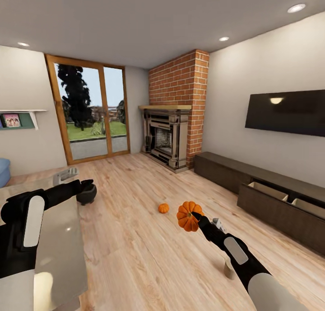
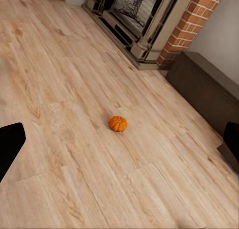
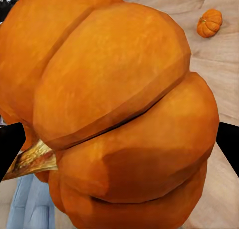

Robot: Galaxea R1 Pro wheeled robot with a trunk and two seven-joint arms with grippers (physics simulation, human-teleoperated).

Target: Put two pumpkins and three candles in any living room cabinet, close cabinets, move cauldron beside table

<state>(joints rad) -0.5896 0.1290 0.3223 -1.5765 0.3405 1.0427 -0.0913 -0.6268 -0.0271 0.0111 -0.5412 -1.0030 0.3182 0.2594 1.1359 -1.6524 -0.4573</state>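
My right gripper (image 1: 195,217) is shut on a ribbed orange pumpkin (image 1: 187,216), held above the wood floor; the right wrist view has this pumpkin (image 3: 119,109) very close, its stem to one side. The other pumpkin (image 1: 163,208) (image 2: 118,123) (image 3: 209,23) lies on the floor just beyond. A cream candle (image 1: 229,269) stands on the floor beside my right forearm. The dark cabinet (image 1: 280,211) runs along the right wall with two drawers (image 1: 266,191) pulled out. My left gripper (image 1: 88,183) is open and empty, in front of the black cauldron (image 1: 87,196).
A glass-topped table (image 1: 63,238) sits at the lower left under my left arm, with a pale cylinder (image 1: 43,289) at its near end. The brick fireplace (image 1: 168,139), the wall TV (image 1: 289,112) and a glass patio door (image 1: 90,114) are further off.
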